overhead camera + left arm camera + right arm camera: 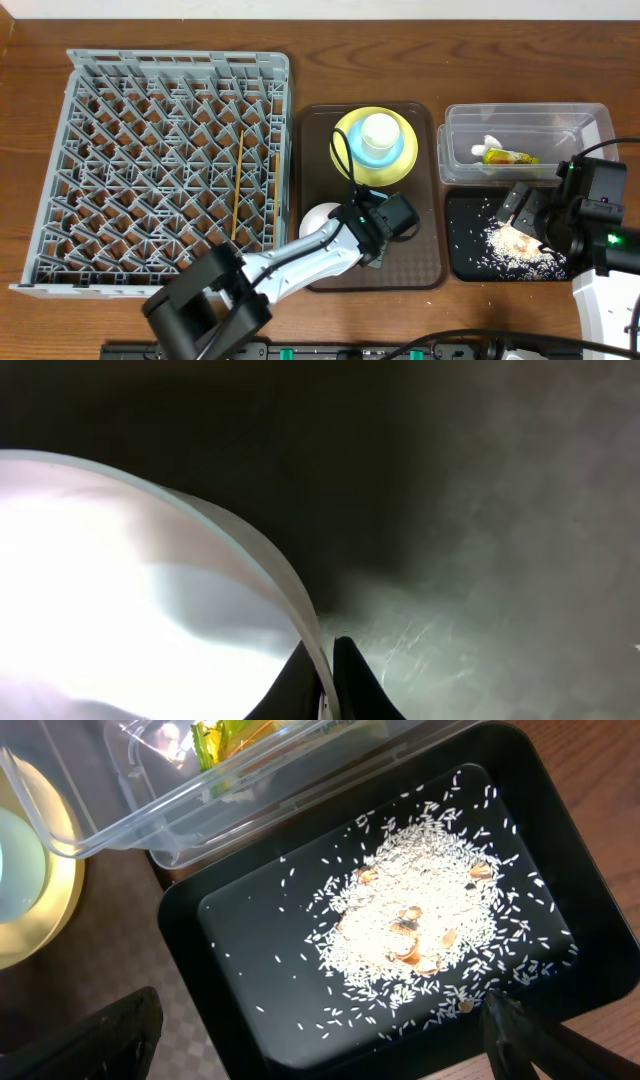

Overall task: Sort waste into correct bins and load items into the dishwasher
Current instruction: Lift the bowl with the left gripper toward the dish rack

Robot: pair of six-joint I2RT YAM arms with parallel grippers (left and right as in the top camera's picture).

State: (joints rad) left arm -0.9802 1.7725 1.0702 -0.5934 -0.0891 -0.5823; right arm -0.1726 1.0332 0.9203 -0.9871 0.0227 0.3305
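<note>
The grey dish rack (160, 160) fills the left and holds two wooden chopsticks (238, 185). On the brown tray, the yellow plate (345, 135) carries the light blue bowl (392, 155) with the small white cup (379, 130) in it. My left gripper (348, 224) is shut on the rim of the white bowl (320, 217), seen close in the left wrist view (120, 590) with the fingers (322, 680) pinching the rim. My right gripper (522, 210) hangs open and empty (310, 1050) over the black tray (250, 930) with rice crumbs (420, 920). The clear tub (520, 125) holds the yellow-green wrapper (505, 156) and the white scrap (488, 142).
The brown serving tray (420, 260) lies between the rack and the two bins. The clear tub (250, 790) overlaps the far edge of the black tray (465, 245). Wooden table top surrounds everything.
</note>
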